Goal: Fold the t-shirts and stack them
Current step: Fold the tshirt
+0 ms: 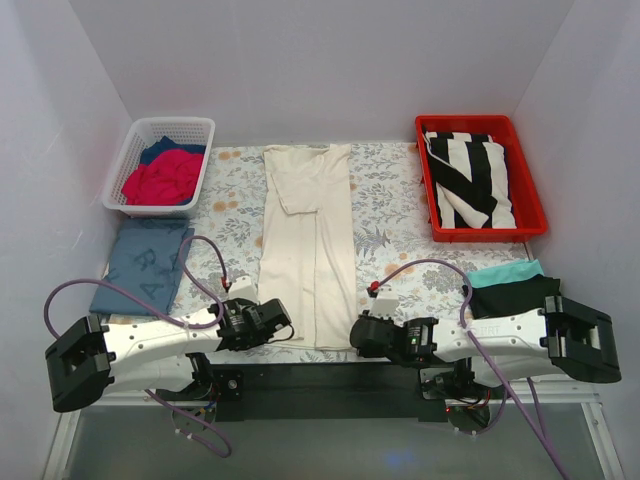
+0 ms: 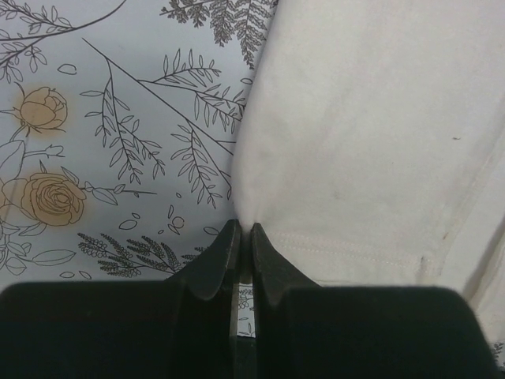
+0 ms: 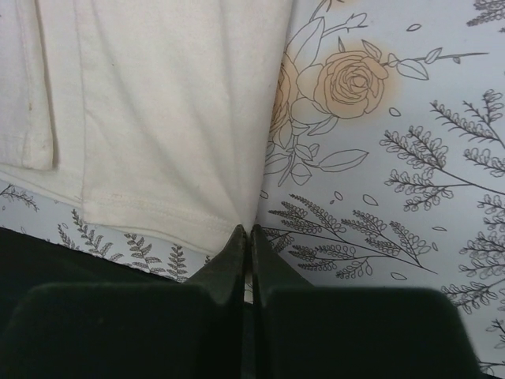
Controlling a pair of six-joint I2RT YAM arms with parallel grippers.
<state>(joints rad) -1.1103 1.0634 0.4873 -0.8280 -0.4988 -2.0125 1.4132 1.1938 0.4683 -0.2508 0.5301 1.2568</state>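
Observation:
A cream t-shirt (image 1: 308, 240) lies folded lengthwise into a long strip down the middle of the table. My left gripper (image 1: 290, 327) is shut on its near left hem corner (image 2: 260, 207). My right gripper (image 1: 352, 335) is shut on its near right hem corner (image 3: 229, 221). Both jaws stand closed with cloth pinched between the tips. A folded blue-grey shirt (image 1: 143, 265) lies at the left. Folded teal and black shirts (image 1: 510, 285) are stacked at the right. Red and navy shirts (image 1: 160, 172) sit in a white basket (image 1: 125, 170).
A red bin (image 1: 528, 200) at the back right holds black-and-white striped cloth (image 1: 470, 178). The grey floral table cover (image 1: 390, 225) shows around the shirt. Purple cables loop over both arms. White walls close in on three sides.

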